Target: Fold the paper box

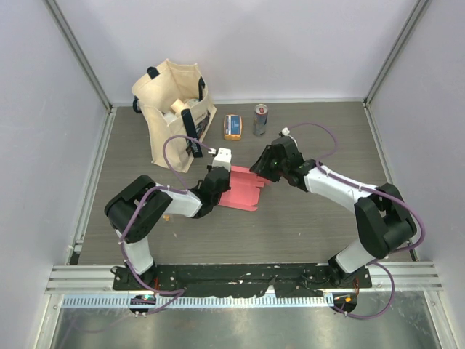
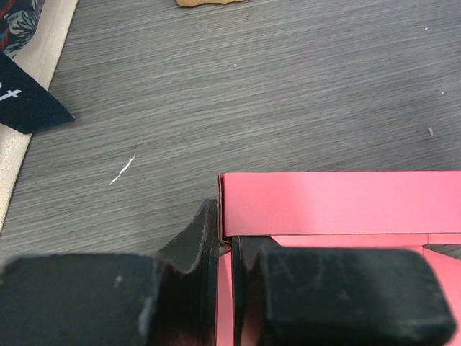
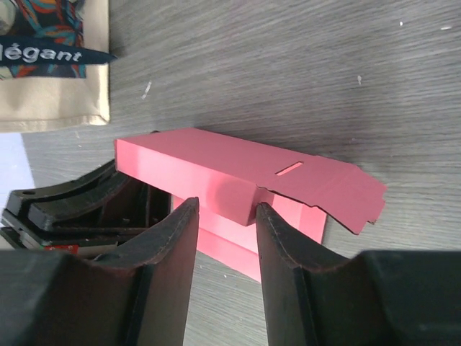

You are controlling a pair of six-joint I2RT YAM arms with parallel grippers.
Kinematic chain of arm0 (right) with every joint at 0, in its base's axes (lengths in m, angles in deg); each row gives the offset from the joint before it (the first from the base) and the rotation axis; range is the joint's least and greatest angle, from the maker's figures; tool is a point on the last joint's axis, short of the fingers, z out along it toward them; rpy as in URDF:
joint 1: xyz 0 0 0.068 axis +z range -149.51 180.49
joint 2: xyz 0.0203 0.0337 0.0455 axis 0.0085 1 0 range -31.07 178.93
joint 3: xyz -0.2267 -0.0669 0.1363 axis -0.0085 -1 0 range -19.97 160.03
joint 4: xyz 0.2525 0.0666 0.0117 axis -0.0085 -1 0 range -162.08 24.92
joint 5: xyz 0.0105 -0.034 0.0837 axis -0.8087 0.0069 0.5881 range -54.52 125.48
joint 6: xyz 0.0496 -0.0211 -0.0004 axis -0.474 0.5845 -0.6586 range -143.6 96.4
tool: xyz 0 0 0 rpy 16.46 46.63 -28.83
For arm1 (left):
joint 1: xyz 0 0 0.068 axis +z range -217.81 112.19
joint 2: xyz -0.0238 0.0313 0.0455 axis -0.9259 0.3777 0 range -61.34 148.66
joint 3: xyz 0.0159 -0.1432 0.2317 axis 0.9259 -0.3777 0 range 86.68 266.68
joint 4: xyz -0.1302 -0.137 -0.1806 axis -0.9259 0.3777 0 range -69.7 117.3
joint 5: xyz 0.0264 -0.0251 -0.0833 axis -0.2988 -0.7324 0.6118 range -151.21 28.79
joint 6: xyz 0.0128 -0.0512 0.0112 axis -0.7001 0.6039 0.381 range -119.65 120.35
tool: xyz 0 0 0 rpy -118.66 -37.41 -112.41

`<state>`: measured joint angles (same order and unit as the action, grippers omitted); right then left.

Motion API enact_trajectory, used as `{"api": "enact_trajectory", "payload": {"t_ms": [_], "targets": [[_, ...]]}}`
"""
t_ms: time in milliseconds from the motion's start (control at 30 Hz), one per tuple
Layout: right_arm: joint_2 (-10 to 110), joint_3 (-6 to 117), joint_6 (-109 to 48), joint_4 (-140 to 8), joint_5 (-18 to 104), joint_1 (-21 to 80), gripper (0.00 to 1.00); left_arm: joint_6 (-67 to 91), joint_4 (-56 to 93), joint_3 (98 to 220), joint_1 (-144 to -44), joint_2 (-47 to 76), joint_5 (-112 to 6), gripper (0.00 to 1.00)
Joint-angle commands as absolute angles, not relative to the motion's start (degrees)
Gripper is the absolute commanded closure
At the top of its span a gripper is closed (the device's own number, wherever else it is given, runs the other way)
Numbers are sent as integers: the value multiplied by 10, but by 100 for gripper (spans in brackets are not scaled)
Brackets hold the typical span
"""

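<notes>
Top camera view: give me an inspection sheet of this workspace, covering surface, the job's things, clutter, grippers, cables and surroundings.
surface: grey wood-grain table, with a small tan scrap by the left arm.
job's things: pinkish-red paper box, partly folded, one panel raised, a slotted flap sticking out; it lies mid-table between the grippers.
clutter: beige tote bag at the far left; orange-and-blue packet and drinks can to its right, apart from the box.
grippers: left gripper shut on a box edge; right gripper open, jaws apart at the raised panel.
cables: purple cables looped along both arms.
surroundings: white walls with metal frame posts.
</notes>
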<state>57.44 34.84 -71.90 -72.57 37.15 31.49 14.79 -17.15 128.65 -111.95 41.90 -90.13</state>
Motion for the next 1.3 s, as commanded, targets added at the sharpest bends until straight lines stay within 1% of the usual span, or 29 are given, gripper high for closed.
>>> {"api": "enact_trajectory", "payload": {"t_ms": [0, 33, 67, 133, 167, 233, 267, 300, 367, 433, 467, 533, 567, 600, 633, 667, 700, 767, 833, 867, 900, 933, 1000, 1133, 1267], "targets": [[570, 333, -776, -625, 414, 299, 60, 151, -192, 1294, -1121, 410, -914, 100], [566, 325, -789, -609, 417, 297, 64, 151, -192, 1294, -1121, 410, -913, 100], [563, 308, -798, -593, 419, 295, 70, 151, -192, 1294, -1120, 410, -912, 100], [560, 291, -835, -553, 434, 283, 77, 153, -191, 1295, -1120, 409, -912, 100], [561, 276, -846, -538, 443, 278, 85, 155, -191, 1294, -1120, 409, -911, 100], [568, 259, -885, -486, 467, 268, 91, 159, -190, 1292, -1120, 408, -910, 100], [571, 237, -901, -463, 474, 265, 99, 162, -190, 1292, -1120, 407, -910, 100], [574, 227, -913, -417, 480, 262, 99, 164, -190, 1292, -1120, 407, -909, 100], [577, 197, -943, -378, 489, 257, 99, 173, -185, 1292, -1120, 407, -909, 100], [578, 173, -972, -307, 492, 252, 99, 183, -182, 1291, -1120, 404, -909, 100], [580, 163, -972, -290, 504, 245, 98, 186, -181, 1290, -1121, 403, -910, 100], [579, 167, -950, -314, 512, 238, 98, 192, -172, 1292, -1120, 403, -912, 100], [575, 174, -913, -338, 512, 234, 77, 199, -170, 1293, -1120, 401, -913, 100], [556, 174, -891, -381, 506, 231, 69, 202, -166, 1294, -1120, 400, -914, 100], [545, 176, -865, -411, 499, 231, 66, 204, -160, 1294, -1121, 398, -918, 100], [531, 184, -799, -451, 488, 231, 62, 208, -157, 1293, -1121, 395, -919, 100], [503, 184, -775, -504, 464, 234, 62, 208, -157, 1292, -1121, 394, -921, 100], [468, 159, -727, -524, 434, 241, 61, 210, -158, 1289, -1121, 392, -925, 100], [432, 142, -703, -531, 391, 261, 62, 209, -158, 1290, -1121, 393, -928, 100], [428, 142, -678, -541, 373, 269, 68, 207, -157, 1290, -1120, 395, -930, 100], [428, 142, -668, -542, 332, 292, 78, 207, -156, 1290, -1121, 395, -931, 100], [434, 146, -659, -544, 318, 299, 89, 205, -156, 1290, -1120, 396, -932, 100], [455, 152, -644, -541, 287, 318, 98, 202, -156, 1290, -1120, 396, -935, 100], [499, 184, -624, -558, 229, 341, 98, 201, -155, 1292, -1121, 396, -933, 100], [532, 199, -631, -572, 201, 343, 98, 200, -153, 1294, -1121, 402, -933, 100]]}}
